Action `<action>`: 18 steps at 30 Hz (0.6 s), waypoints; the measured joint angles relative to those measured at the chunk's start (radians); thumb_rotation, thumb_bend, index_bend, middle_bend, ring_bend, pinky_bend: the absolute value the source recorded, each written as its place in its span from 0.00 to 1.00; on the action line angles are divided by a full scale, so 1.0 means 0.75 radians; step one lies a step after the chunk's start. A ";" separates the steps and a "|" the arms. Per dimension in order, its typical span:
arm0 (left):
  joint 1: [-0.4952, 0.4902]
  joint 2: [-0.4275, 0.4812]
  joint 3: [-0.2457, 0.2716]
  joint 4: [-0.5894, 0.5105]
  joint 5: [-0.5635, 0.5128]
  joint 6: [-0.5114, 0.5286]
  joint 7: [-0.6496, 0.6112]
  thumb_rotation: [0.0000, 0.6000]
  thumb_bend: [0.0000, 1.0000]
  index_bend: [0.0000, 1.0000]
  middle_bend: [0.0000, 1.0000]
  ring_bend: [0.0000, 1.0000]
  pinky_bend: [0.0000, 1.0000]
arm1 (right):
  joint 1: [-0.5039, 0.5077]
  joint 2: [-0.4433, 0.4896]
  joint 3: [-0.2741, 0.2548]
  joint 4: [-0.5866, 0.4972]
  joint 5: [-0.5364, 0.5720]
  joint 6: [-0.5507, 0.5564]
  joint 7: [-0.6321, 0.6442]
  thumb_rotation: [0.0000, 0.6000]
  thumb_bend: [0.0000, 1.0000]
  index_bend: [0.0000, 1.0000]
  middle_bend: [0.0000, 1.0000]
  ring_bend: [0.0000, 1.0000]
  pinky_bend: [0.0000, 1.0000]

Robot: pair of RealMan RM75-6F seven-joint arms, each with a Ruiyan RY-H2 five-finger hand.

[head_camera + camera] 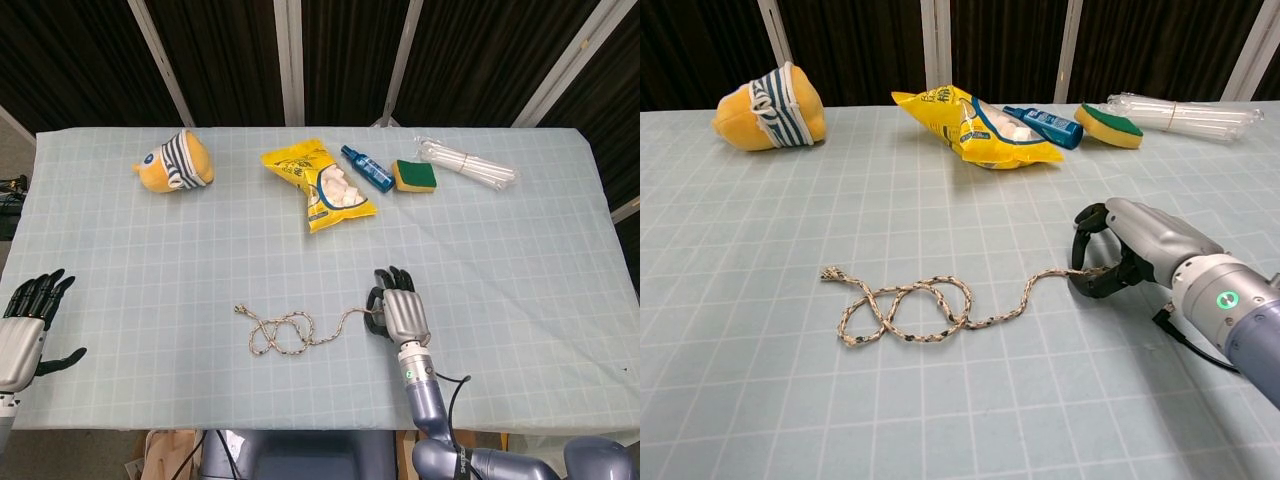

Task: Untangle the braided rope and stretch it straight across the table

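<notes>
Right hand (1118, 255) low over table (520, 260), palm down, forearm running back toward near edge; fingers curled, pinching right end of braided rope (908, 308). Rope lies on cloth at front centre, looped and crossed over itself at left part, single wavy strand leading right into hand. Left hand (24, 325) at front left table edge, palm down, fingers spread wide, thumb out to side, holding nothing, well apart from rope.
</notes>
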 measured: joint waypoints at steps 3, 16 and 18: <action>0.000 0.000 0.001 0.000 0.001 -0.001 0.000 1.00 0.04 0.00 0.00 0.00 0.00 | 0.000 -0.001 -0.001 -0.003 0.002 -0.001 0.001 1.00 0.47 0.63 0.19 0.00 0.00; -0.006 -0.003 0.003 0.000 0.003 -0.010 0.016 1.00 0.04 0.00 0.00 0.00 0.00 | -0.027 0.088 -0.012 -0.097 -0.019 0.024 0.007 1.00 0.48 0.65 0.20 0.00 0.00; -0.009 -0.004 0.001 -0.007 0.000 -0.013 0.023 1.00 0.04 0.01 0.00 0.00 0.00 | -0.036 0.118 -0.015 -0.126 -0.029 0.030 0.016 1.00 0.48 0.65 0.20 0.00 0.00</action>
